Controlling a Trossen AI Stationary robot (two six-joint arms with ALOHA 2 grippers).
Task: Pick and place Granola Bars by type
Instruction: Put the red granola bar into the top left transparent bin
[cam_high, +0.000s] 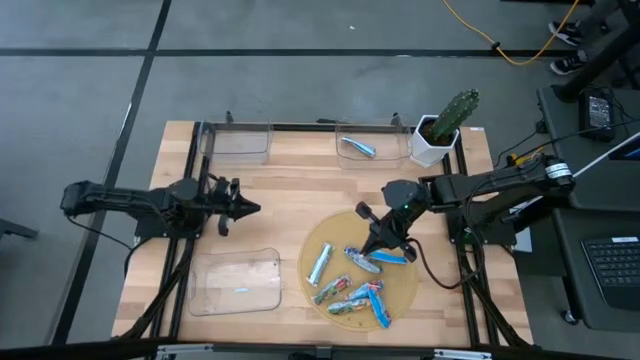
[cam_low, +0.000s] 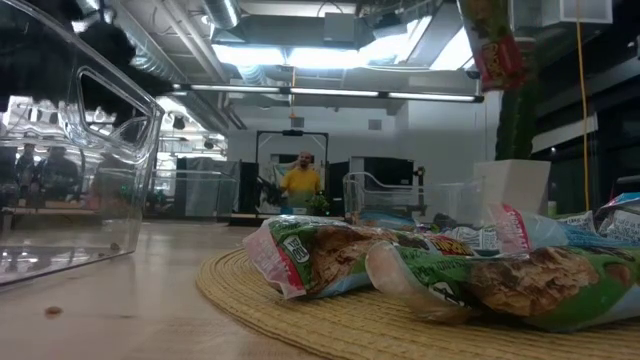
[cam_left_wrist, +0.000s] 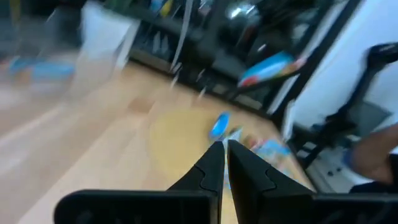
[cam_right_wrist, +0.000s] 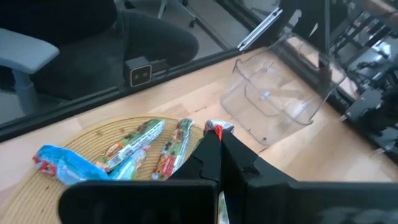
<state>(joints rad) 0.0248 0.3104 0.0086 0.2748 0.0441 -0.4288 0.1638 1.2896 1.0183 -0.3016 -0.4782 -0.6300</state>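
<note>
Granola Bars (cam_low: 470, 275) on woven mat (cam_low: 300, 320), wooden table (cam_low: 150, 310), workshop behind.

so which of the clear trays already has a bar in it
The clear tray at the table's far edge beside the potted cactus: one blue bar lies inside. The far-left tray and the near tray show no bar.

Pale blond wooden table top (cam_high: 290, 215) with a black metal frame, carrying a round straw-yellow woven mat (cam_high: 318, 288). On that mat, shiny foil-wrapped granola bars (cam_high: 352, 277) in bright blue, silver, and green with red and tan print, the green ones (cam_low: 330, 255) showing white ends in the low view; beyond the mat, a see-through plastic tray (cam_high: 364, 146) with one blue-and-silver bar (cam_high: 357, 147). Beside that tray, a green cactus (cam_high: 455, 113) in a white pot.
</note>
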